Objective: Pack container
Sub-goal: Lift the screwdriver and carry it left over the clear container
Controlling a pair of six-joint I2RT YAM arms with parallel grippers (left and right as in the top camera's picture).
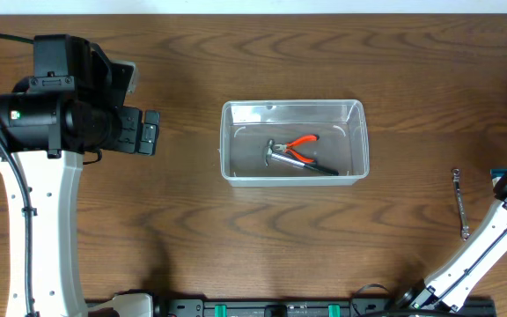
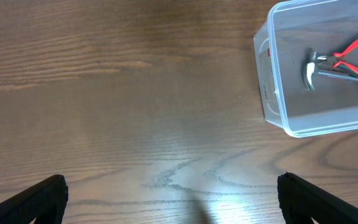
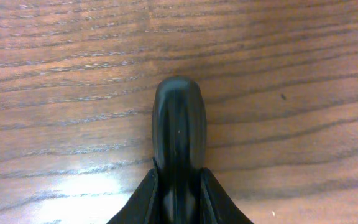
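The clear plastic container (image 1: 229, 141) sits about in the middle of the wooden table (image 1: 192, 238), long side running from nine to three o'clock, upright and open at the top. Two tools lie on its floor: a small hammer (image 1: 271, 154) with its metal head toward nine o'clock and its dark grip reaching to about four o'clock, and a pair of red-handled pliers (image 1: 304, 141) lying across it, the red handles pointing to roughly two o'clock. Out at nine o'clock from the bin, well apart from it, the left gripper (image 1: 150, 132) hangs over bare wood; from its own camera the two dark fingers (image 2: 39, 199) stand wide apart with nothing between them, and the container shows at about two o'clock of that view, the hammer and pliers visible through its open top. The right arm comes in from five o'clock and runs off the table's three o'clock edge, so from above I can't see its claw. Its wrist camera shows the right gripper (image 3: 178, 177) narrow, its fingers pressed on either side of a rounded black handle (image 3: 179, 124) that lies on the wood and points to twelve o'clock; what tool that handle belongs to I cannot tell. A slim metal wrench (image 1: 460, 204) lies on the table near the right arm, at about four o'clock from the container and well clear of it.
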